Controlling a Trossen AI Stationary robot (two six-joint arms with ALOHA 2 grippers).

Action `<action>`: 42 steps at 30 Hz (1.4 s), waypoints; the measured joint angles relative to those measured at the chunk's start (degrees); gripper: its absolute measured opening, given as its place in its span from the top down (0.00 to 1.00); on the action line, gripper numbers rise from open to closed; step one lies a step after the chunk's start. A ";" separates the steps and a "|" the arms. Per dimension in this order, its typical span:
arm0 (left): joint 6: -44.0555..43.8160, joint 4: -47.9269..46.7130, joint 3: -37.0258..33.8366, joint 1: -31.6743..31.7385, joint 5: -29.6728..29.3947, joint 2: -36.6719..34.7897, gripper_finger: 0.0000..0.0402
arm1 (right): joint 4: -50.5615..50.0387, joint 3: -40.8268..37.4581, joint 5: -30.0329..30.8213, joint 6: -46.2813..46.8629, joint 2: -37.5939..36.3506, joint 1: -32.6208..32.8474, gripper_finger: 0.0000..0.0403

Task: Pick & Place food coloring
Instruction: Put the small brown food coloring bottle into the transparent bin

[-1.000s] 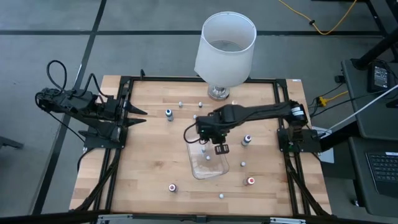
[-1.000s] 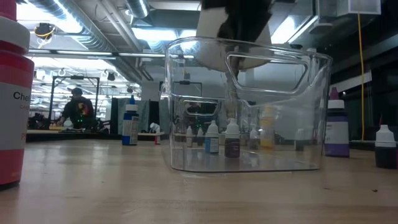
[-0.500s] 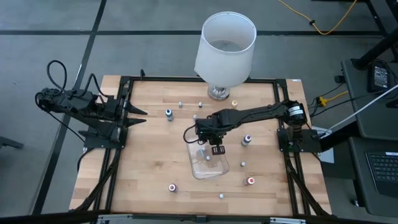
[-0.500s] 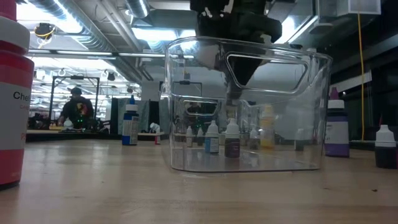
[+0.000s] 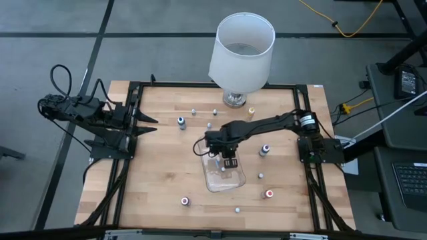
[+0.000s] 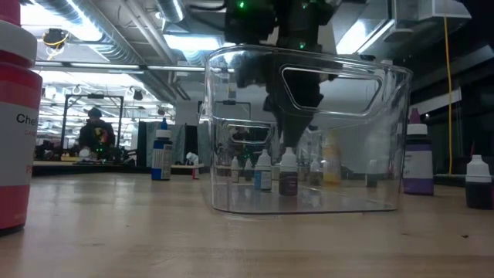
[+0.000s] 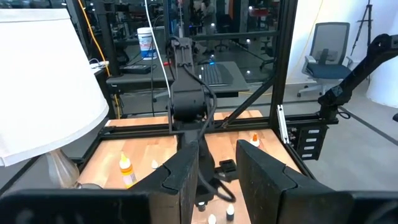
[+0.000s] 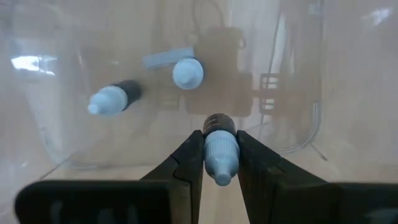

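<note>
My right gripper (image 5: pixel 223 159) points down into the clear plastic tray (image 5: pixel 225 179) at the table's middle, shut on a small food coloring bottle (image 8: pixel 218 149) with a white cap and a dark body. Two more bottles are in the tray: both stand upright (image 8: pixel 188 72). Several other bottles stand scattered on the table, among them a blue-capped one (image 5: pixel 181 121) and a red one (image 5: pixel 269 194). My left gripper (image 5: pixel 148 125) waits open at the table's left edge. My right gripper pinches the bottle's white cap (image 8: pixel 219 158) between its two fingers (image 8: pixel 189 155), one on each side. The fingers come from above, pointing down, and run along the bottle. The bottle hangs upright, cap up, its dark body (image 8: pixel 217 123) inside the tray. Whether it touches the floor does not show.
A large white lamp (image 5: pixel 241 50) stands at the far edge behind the tray. In the low view a red bottle (image 6: pixel 17 116) stands close at the near left and a purple one (image 6: pixel 417 161) right of the tray. Black frame rails (image 5: pixel 217 85) border the table.
My right gripper has gone down into the tray with the bottle still between its fingers, shifting slightly toward the table's left edge.
</note>
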 joint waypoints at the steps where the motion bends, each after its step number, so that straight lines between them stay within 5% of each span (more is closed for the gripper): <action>1: 0.00 0.00 0.00 0.00 0.00 0.00 0.74 | 0.21 0.00 -0.15 0.00 0.55 0.00 0.79; 21: 0.07 0.00 0.00 -0.01 0.00 0.00 0.74 | -0.79 7.15 -0.16 -0.37 2.63 0.74 0.79; 42: 0.41 -0.16 0.00 0.01 0.04 0.02 0.74 | -2.14 4.70 2.82 -0.90 5.50 1.12 0.79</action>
